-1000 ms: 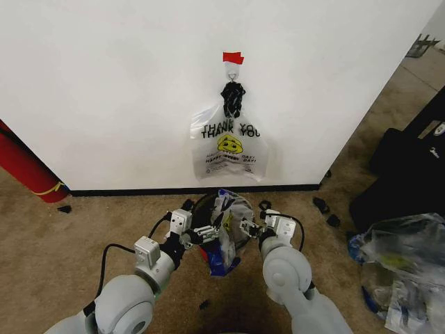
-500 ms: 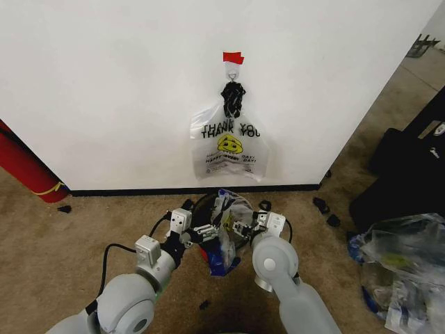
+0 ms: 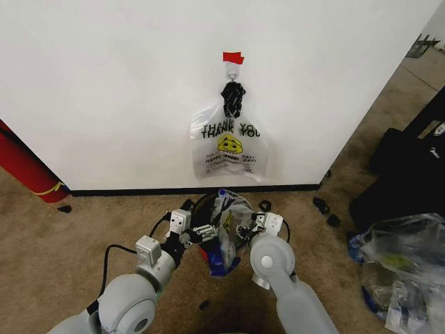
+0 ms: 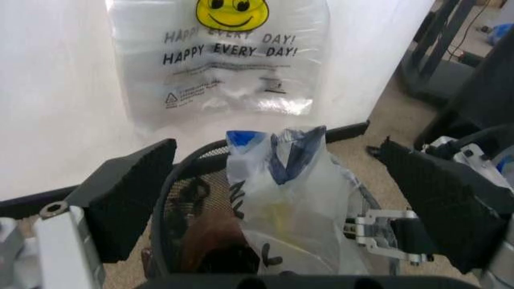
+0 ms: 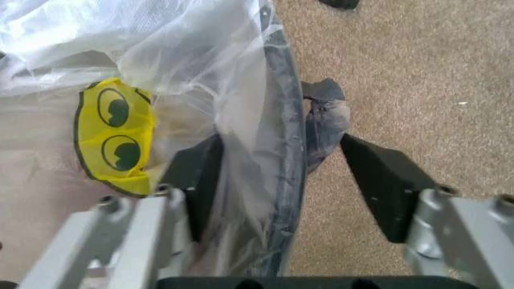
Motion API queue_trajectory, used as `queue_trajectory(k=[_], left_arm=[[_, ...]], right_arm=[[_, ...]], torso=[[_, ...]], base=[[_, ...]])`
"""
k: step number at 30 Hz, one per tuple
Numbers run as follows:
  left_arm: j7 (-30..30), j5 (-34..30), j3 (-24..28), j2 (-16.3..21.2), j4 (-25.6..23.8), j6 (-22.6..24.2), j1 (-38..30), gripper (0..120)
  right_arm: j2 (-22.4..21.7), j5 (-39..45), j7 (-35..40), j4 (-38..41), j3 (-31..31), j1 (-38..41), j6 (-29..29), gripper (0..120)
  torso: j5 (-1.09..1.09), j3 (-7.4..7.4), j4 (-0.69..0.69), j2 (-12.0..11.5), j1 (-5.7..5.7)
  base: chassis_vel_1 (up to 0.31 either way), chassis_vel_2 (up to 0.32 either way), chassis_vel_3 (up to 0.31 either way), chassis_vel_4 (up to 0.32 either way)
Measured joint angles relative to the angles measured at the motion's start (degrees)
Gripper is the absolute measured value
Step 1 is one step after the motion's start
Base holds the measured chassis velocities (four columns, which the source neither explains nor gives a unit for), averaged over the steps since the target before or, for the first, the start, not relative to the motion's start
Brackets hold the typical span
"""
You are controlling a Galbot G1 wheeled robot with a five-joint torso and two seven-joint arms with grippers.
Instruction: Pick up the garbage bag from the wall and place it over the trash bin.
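We hold both grippers low at the trash bin [image 3: 208, 209]. Our right gripper [image 5: 281, 174] is closing, straddling the rim with the garbage bag [image 5: 161, 90] draped between its jaws; our left gripper [image 4: 281, 198] is apart, the bag just ahead. We judge we are fitting the bag over the rim; next comes pulling down. Beyond, another smiley bag [image 3: 229, 146] hangs on the wall [image 3: 104, 83].

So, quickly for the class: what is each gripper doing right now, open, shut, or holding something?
Left gripper: open, fingers either side of the garbage bag at the trash bin, not gripping.
Right gripper: closing, straddling the bin's rim and bag plastic.
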Motion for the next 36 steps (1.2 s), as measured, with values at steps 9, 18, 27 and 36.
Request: queue_trajectory(k=[9, 18, 27, 36], left_arm=[[-0.4, 0.0, 0.1, -0.3, -0.3, 0.1, 0.1, 100], [-0.7, -0.1, -0.3, 0.3, -1.5, 0.4, 0.6, 100], [-0.8, -0.5, -0.8, 0.9, -2.6, 0.6, 1.0, 100], [-4.7, -10.5, -1.2, 2.2, -9.2, 6.6, -0.6, 100]], right_arm=[[0.9, 0.5, 0.0, -1.4, 0.3, 0.9, 0.0, 20], [2.1, 0.5, 0.0, -1.5, 0.8, 0.2, 0.4, 0], [4.1, 1.4, -0.5, -0.2, 2.1, -1.7, 2.6, 0], [5.4, 3.0, -3.4, 6.4, 5.2, -6.8, 7.1, 0]], torso=[[0.00, 0.00, 0.00, 0.0, 0.00], [-0.01, 0.00, -0.01, 0.0, 0.00], [0.00, 0.00, 0.00, 0.0, 0.00], [0.01, 0.00, 0.00, 0.0, 0.00]], base=[[0.000, 0.000, 0.000, 0.000], [0.000, 0.000, 0.000, 0.000], [0.000, 0.000, 0.000, 0.000], [0.000, 0.000, 0.000, 0.000]])
